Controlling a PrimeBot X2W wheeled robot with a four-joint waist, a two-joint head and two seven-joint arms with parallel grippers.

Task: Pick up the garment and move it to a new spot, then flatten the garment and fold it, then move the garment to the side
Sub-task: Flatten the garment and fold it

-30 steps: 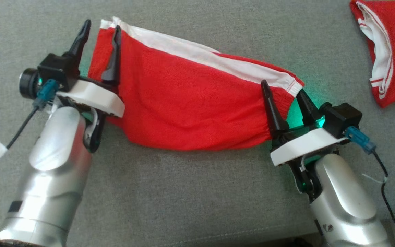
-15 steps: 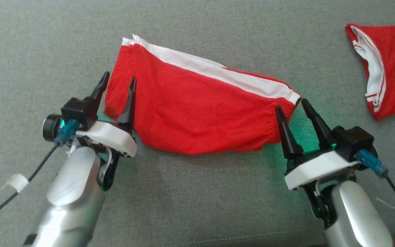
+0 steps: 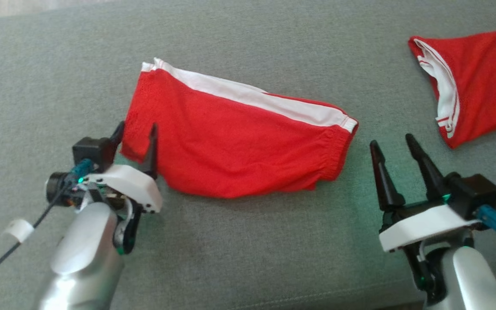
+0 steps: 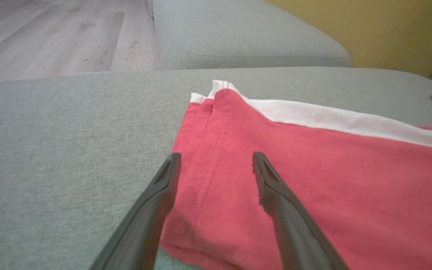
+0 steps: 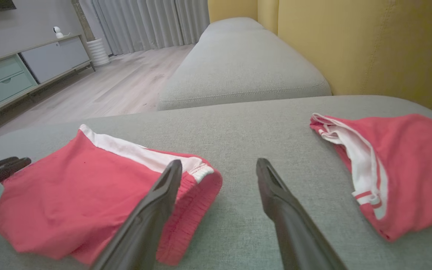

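The garment [image 3: 239,142], red shorts with a white side stripe, lies folded and flat on the grey sofa cushion [image 3: 248,249]. My left gripper [image 3: 137,129] is open and straddles the garment's near left corner. In the left wrist view one finger [image 4: 152,210] is over the cushion and the other over the red cloth [image 4: 332,195]; the left gripper [image 4: 216,157] grips nothing. My right gripper [image 3: 391,141] is open over bare cushion, just right of the elastic waistband end. In the right wrist view the garment [image 5: 88,202] lies left of the right gripper [image 5: 219,163].
A second red and white garment [image 3: 472,82] lies folded at the far right of the cushion, also in the right wrist view [image 5: 399,165]. Beyond are another sofa cushion [image 5: 238,63], a yellow backrest [image 5: 369,45] and wooden floor [image 4: 51,37].
Both grippers have drawn back toward me. The right one has come clear of the waistband end; the left still straddles the corner. The head camera has shifted too.
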